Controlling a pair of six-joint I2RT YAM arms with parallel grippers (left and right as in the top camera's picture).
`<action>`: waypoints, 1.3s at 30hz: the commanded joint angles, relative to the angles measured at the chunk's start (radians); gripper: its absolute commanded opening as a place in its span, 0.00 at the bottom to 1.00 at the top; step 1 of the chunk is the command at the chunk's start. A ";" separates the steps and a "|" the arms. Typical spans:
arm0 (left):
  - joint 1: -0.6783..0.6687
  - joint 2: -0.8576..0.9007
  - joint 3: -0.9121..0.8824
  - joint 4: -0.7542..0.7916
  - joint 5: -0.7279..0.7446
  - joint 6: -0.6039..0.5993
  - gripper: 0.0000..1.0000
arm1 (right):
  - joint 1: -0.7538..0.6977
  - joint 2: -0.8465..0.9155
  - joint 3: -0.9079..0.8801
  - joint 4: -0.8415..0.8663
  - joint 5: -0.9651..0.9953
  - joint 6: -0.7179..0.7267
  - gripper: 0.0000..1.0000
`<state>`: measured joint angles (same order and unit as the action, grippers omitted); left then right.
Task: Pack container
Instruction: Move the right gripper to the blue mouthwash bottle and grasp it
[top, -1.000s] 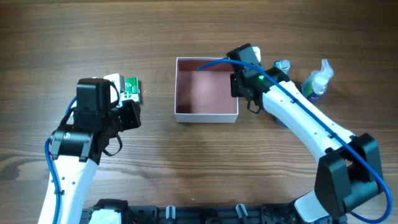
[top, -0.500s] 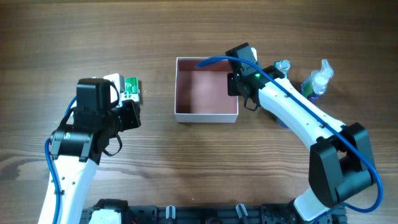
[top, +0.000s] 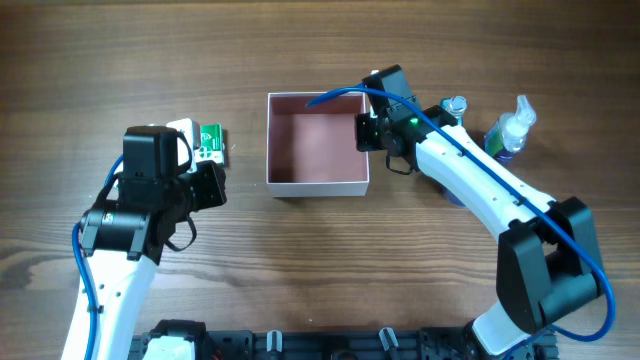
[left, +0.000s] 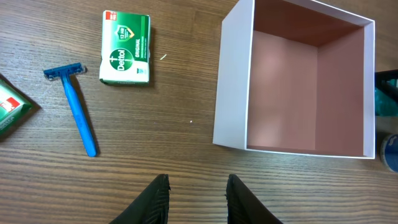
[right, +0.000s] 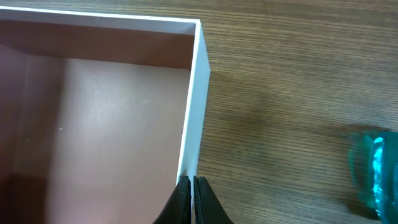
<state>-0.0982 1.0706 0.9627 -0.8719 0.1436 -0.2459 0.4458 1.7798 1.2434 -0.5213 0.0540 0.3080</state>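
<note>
The container (top: 318, 184), a square shallow box with white walls and a pink inside, sits mid-table with nothing in it. My right gripper (top: 366, 134) is shut on its right wall; in the right wrist view the fingertips (right: 191, 182) pinch the thin white wall (right: 196, 93). My left gripper (top: 214, 186) hovers left of the box, open, with only bare wood between its fingers (left: 196, 186). The left wrist view shows the container (left: 233, 81) ahead and to the right.
A green soap box (left: 125, 56), a blue razor (left: 78, 112) and the corner of another green pack (left: 9, 109) lie left of the container. A clear spray bottle (top: 510, 126) and a small bottle (top: 455, 105) stand behind the right arm.
The container has slid a little to the left across the table, with the right gripper still shut on its right wall. The left arm has not moved.
</note>
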 joint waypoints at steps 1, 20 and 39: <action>-0.005 0.005 0.021 0.000 -0.006 0.002 0.32 | -0.002 0.015 0.003 0.006 -0.026 -0.019 0.04; -0.005 0.005 0.021 -0.004 -0.006 0.002 0.50 | -0.087 -0.427 0.072 -0.215 0.179 -0.016 0.86; -0.005 0.005 0.021 0.008 -0.006 0.002 0.50 | -0.348 -0.163 0.072 -0.358 -0.015 -0.186 0.98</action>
<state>-0.0982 1.0706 0.9627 -0.8677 0.1432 -0.2459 0.0982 1.5551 1.3136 -0.8825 0.0776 0.1696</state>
